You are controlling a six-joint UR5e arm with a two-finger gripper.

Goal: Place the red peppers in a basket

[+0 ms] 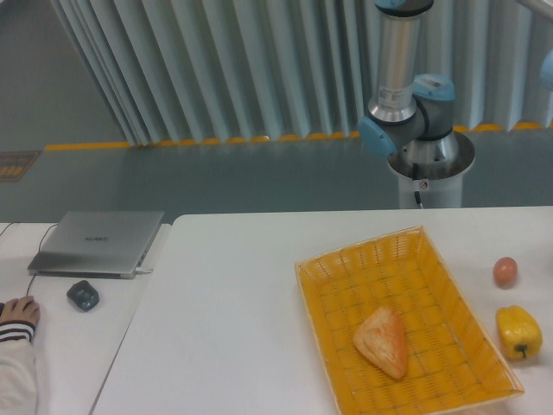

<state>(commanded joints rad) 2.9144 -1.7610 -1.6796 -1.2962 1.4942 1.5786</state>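
The yellow-orange woven basket (pixel 328 285) lies on the white table at the right, with a golden pastry (pixel 384 341) inside it. No red peppers show anywhere in this view. My gripper is out of view; only the arm's base and upright link (pixel 406 104) stand behind the table, and a blue joint shows at the right edge.
A yellow bell pepper (pixel 518 332) and a small orange-pink ball (pixel 505 271) sit on the table right of the basket. At the left are a closed laptop (pixel 97 242), a mouse (pixel 83 296) and a person's hand (pixel 17 311).
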